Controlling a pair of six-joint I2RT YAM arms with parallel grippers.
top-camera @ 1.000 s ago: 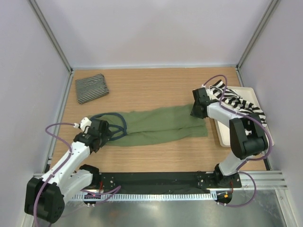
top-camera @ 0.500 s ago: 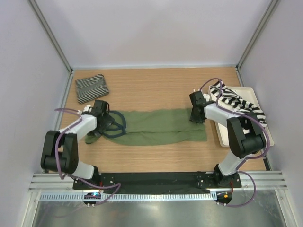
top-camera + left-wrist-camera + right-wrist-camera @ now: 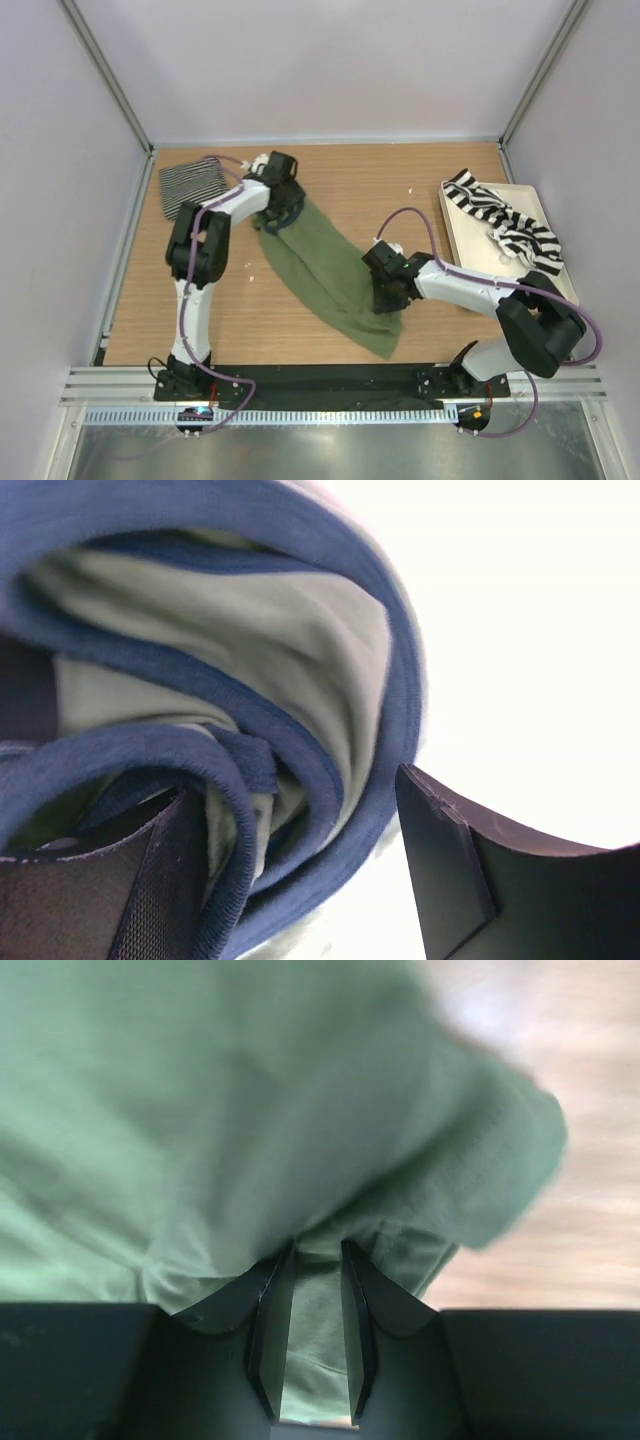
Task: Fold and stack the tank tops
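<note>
The olive green tank top (image 3: 325, 270) has swung round: a second ago it lay crosswise, now it runs slantwise from the left claw (image 3: 282, 203), at its strap end, to the right claw (image 3: 385, 292), which pinches the hem. So it is being laid out for folding, I judge. Whether the left claw grips, I cannot tell. Well to the right of the right claw, the cream tray (image 3: 465, 245) holds the broad-striped tank top (image 3: 503, 217). The folded pinstriped tank top (image 3: 192, 185) lies just beside the left claw.

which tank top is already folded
The pinstriped tank top at far left, a neat rectangle. The olive green top lies stretched out; the broad-striped top is crumpled on the tray.
</note>
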